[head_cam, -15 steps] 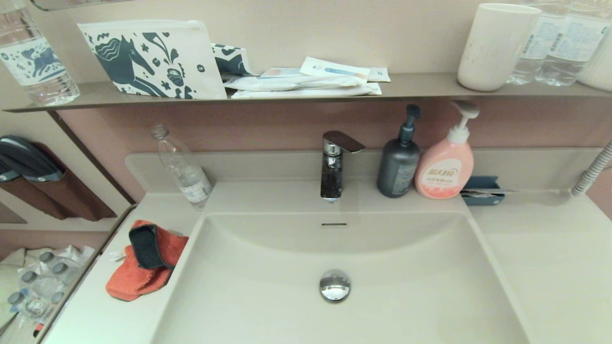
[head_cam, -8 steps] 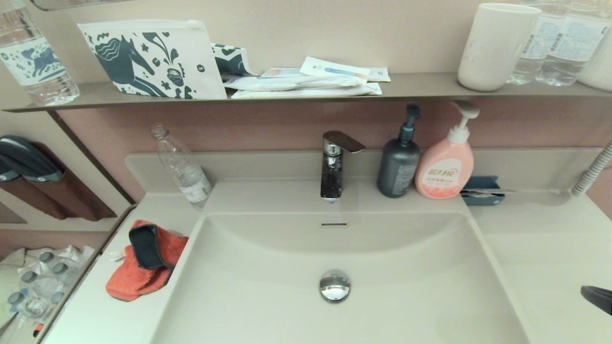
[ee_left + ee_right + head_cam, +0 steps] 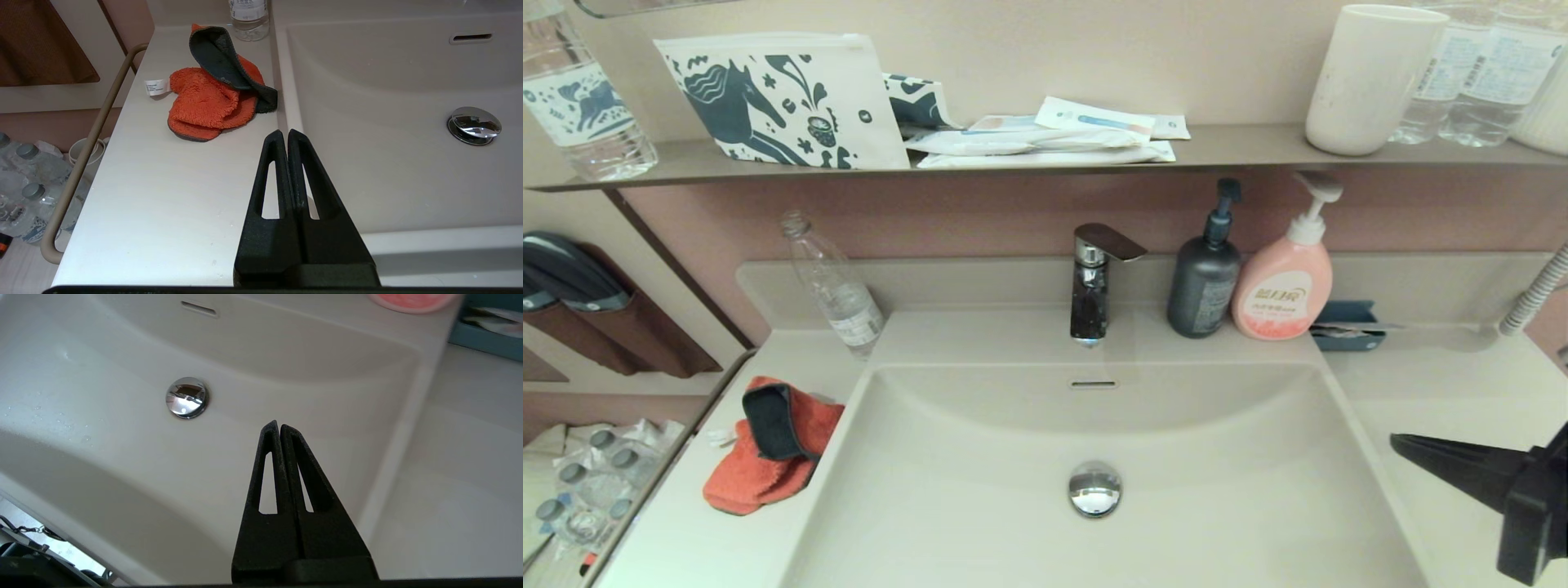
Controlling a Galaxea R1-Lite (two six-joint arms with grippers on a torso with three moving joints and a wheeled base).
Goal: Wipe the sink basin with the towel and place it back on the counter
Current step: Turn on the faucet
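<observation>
The right gripper (image 3: pixel 1401 445) reaches in from the right edge of the head view, its black fingers pressed together and holding nothing, tips pointing toward the basin (image 3: pixel 980 490) from above the counter (image 3: pixel 1470 457) just right of the basin's rim. In its own wrist view the clenched tips (image 3: pixel 278 426) hang over the basin's right slope, with the drain stopper (image 3: pixel 187 397) further in. The left gripper (image 3: pixel 287 134) does not show in the head view; its wrist view has it clenched too, empty, tips lined up over the basin's left rim.

The towel (image 3: pixel 768 445) lies crumpled on the counter just left of the basin — orange pile up, a dark grey flap folded over its top, a small white tag (image 3: pixel 157 86) sticking out on the side away from the basin. It is well apart from both grippers.

The stopper (image 3: pixel 1094 487) sits at the middle of the basin floor, and the overflow slot (image 3: pixel 1093 383) is in the basin's back wall. Behind the basin stands the faucet (image 3: pixel 1092 282). Left of it, at the basin's back left corner, is a clear bottle (image 3: pixel 837 290); right of it a dark pump bottle (image 3: pixel 1205 273) and a pink one (image 3: pixel 1284 278) touch each other, with a blue tray (image 3: pixel 1346 325) just beyond.

Above the basin a shelf (image 3: pixel 1241 151) carries a printed pouch (image 3: pixel 780 102), sachets (image 3: pixel 1045 135), a white cup (image 3: pixel 1368 77) and water bottles (image 3: pixel 1470 69).
</observation>
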